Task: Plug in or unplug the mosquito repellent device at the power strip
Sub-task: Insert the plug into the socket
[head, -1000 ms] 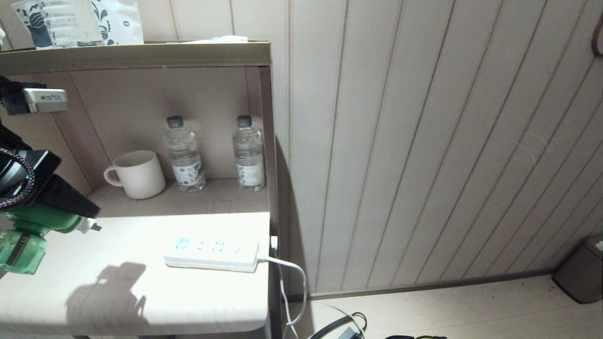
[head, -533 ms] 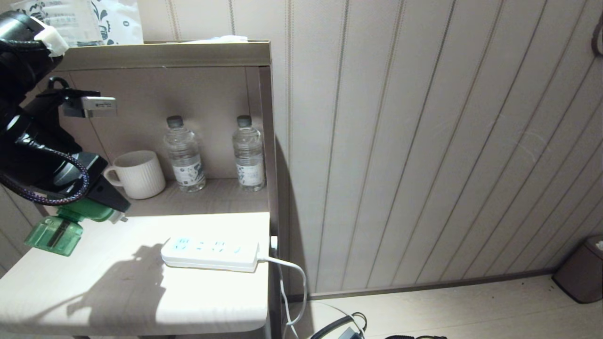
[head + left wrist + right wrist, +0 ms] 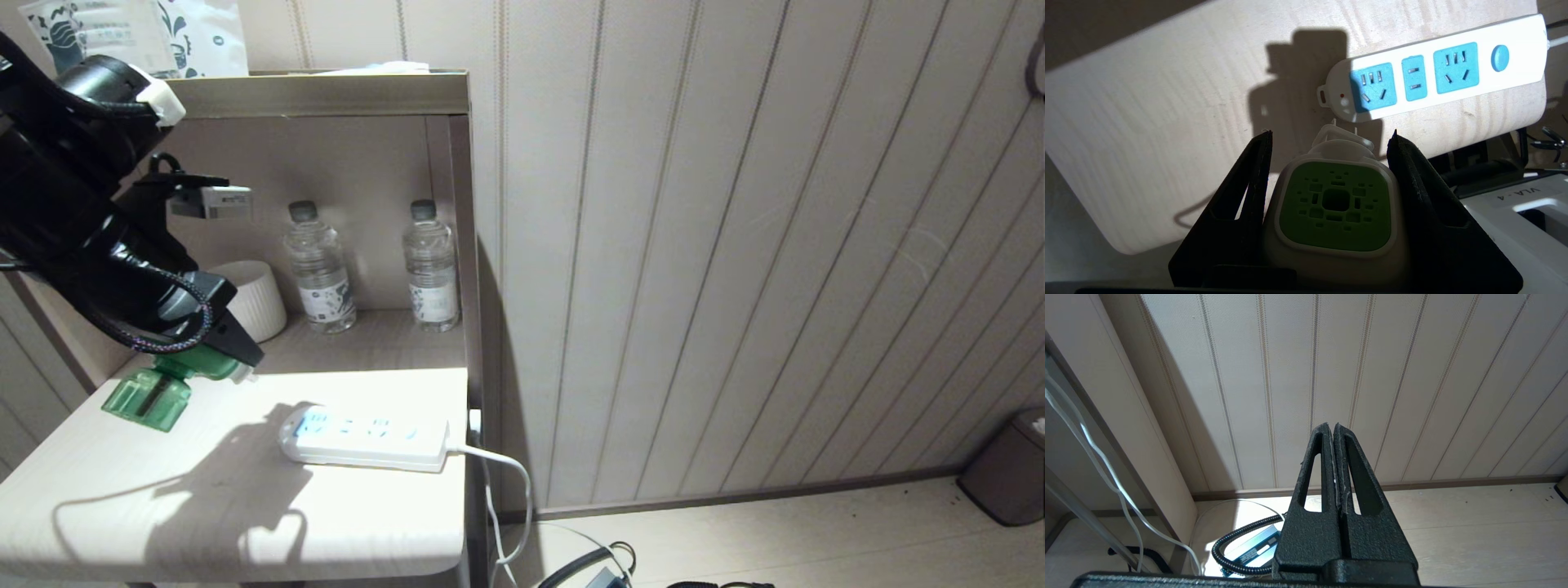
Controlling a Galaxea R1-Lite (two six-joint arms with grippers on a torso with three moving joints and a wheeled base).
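Observation:
The mosquito repellent device [image 3: 151, 398], a translucent green bottle under a white-and-green cap [image 3: 1336, 204], hangs just above the table at the left. My left gripper [image 3: 222, 353] is shut on the cap, one black finger on each side. The device's two prongs [image 3: 1345, 125] point toward the near end of the power strip [image 3: 1437, 69], a short gap away. The white power strip [image 3: 367, 433] lies flat on the table's right part and nothing is plugged into it. My right gripper [image 3: 1331, 425] is shut on nothing, parked low and facing the panelled wall.
A white ribbed mug [image 3: 257, 298] and two clear water bottles [image 3: 320, 269] [image 3: 431, 268] stand in the shelf recess behind the table [image 3: 122, 506]. The strip's cord [image 3: 510, 482] drops off the right edge. A small bin [image 3: 1008, 478] stands on the floor at far right.
My left arm has carried the device rightward toward the power strip. Its shadow now reaches the strip's near end. The strip and the right gripper have not moved.

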